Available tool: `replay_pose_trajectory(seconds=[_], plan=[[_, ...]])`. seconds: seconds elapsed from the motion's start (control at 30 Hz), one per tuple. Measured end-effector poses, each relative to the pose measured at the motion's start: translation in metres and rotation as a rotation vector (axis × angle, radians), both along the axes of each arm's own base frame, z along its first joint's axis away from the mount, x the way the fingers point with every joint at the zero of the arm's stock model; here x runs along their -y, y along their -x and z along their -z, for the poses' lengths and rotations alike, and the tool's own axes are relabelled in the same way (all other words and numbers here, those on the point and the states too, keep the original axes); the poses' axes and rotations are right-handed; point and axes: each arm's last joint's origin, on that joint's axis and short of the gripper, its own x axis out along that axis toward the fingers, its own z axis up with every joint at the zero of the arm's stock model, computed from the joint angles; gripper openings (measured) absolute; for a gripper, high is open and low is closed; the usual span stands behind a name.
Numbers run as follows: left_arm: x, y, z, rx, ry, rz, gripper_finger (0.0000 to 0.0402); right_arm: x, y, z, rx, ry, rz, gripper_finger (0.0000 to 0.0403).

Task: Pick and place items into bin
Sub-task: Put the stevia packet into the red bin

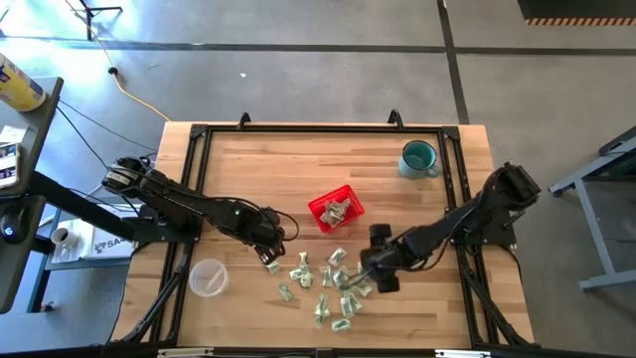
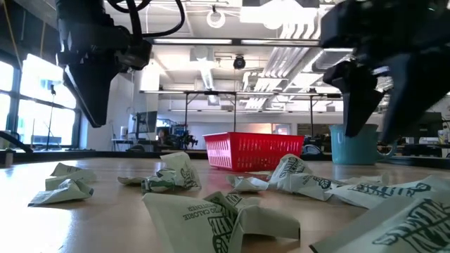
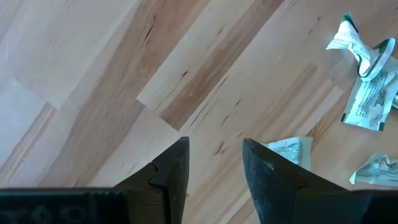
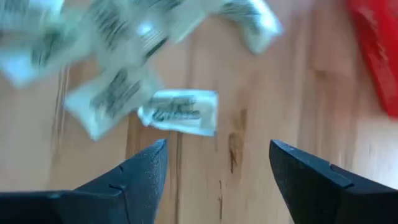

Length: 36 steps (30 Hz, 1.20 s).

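Honestly, the packets point(image 1: 328, 283) lie scattered near the bench's front edge, just in front of the red bin point(image 1: 335, 210), which holds a few. My right pincer point(image 4: 217, 177) hangs spread and empty above them; my left pincer point(image 3: 214, 168) is parted too, over bare wood. They're crowded, so I might pinch two or flick one away.

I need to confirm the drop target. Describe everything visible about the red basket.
The red basket is a small, bright red rectangular bin that looks like plastic, with slotted, mesh-like sides. It sits upright on the wooden table near its middle, turned at an angle to the table edges. A few pale wrapped pieces already lie inside. No gripper touches it; more pieces are scattered on the table nearby.
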Motion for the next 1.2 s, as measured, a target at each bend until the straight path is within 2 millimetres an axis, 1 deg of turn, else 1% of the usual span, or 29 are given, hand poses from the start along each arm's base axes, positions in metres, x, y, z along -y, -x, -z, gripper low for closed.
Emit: replay_pose_trajectory(seconds=[0.1,0.23,0.33,0.53,0.7,0.83,0.93,1.1,1.2], plan=[[0.0,0.0,0.0,-0.001,-0.001,0.005,0.0184,-0.005,-0.002,0.007,-0.016,0.05,-0.172,0.0271],[0.0,0.0,0.0,-0.001,0.003,-0.003,0.0184,-0.006,-0.014,0.013,0.016,0.013,-0.345,0.0271],[0.0,0.0,0.0,0.001,0.008,-0.023,0.0184,-0.006,-0.02,0.02,0.021,0.012,-0.438,0.0271],[0.0,0.0,0.0,0.002,0.014,-0.047,0.0184,-0.003,-0.023,0.037,-0.045,0.03,-0.473,0.0271],[0.0,0.0,0.0,0.003,0.014,-0.05,0.0184,-0.001,-0.026,0.042,-0.051,0.041,-0.481,0.0256],[0.0,0.0,0.0,0.004,0.01,-0.051,0.0184,0.007,-0.028,0.043,-0.064,0.012,-0.465,0.0225],[0.0,0.0,0.0,0.004,0.009,-0.051,0.0184,0.015,-0.031,0.044,-0.074,-0.025,-0.443,0.0187],[0.0,0.0,0.0,0.005,0.007,-0.055,0.0184,0.027,-0.036,0.044,-0.073,-0.058,-0.342,0.0105],[0.0,0.0,0.0,0.005,0.007,-0.056,0.0184,0.032,-0.038,0.044,-0.079,-0.088,-0.277,0.0049]])
